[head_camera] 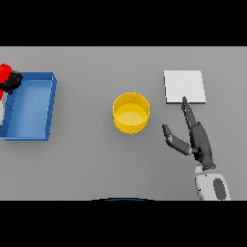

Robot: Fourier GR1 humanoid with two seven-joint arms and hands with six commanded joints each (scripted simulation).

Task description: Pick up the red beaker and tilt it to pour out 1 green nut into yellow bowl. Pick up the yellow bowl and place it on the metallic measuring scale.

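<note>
Yellow bowl (130,113) sat mid-table just left of my open right hand (197,137), whose straight fingers reached the near edge of the metallic scale (184,86), while my left hand (10,81) clutched the red beaker (4,72) over the far-left blue tray (50,101).

Flat plain grey table surface (87,159) fills the whole view, edge to edge, matte and evenly lit with soft, faint shadows. An open rectangular blue tray (50,103) sits at the far left. No walls, floor or windows visible.
</note>
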